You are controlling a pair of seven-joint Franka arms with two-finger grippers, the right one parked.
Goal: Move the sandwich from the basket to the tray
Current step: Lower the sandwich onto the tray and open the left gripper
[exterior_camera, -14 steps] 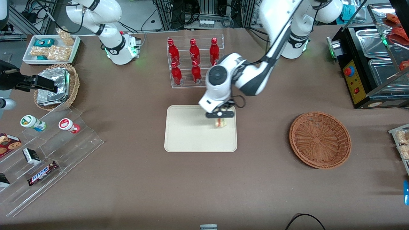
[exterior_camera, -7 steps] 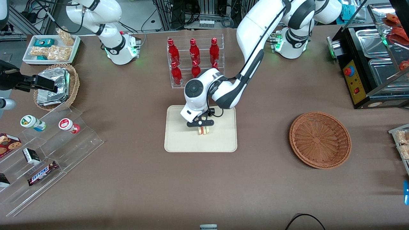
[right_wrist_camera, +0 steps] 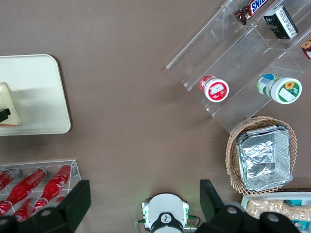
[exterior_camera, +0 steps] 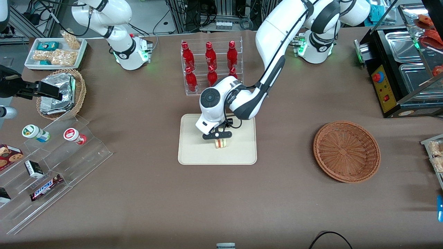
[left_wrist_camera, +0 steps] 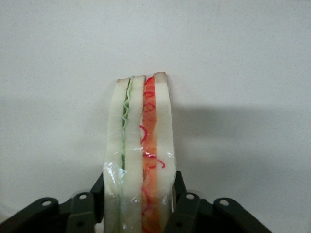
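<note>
Sandwich (exterior_camera: 220, 143) being let go on the tray (exterior_camera: 193, 152), its basket (exterior_camera: 346, 150) sitting well apart toward the working arm's end.
Gripper (exterior_camera: 220, 139) is opening around the wedge at its bread faces, cut edge showing; released standing on edge, it could topple or stick to the fingers (left_wrist_camera: 187, 208).

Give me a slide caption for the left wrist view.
Gripper opening around the sandwich, letting it go on the tray.
</note>
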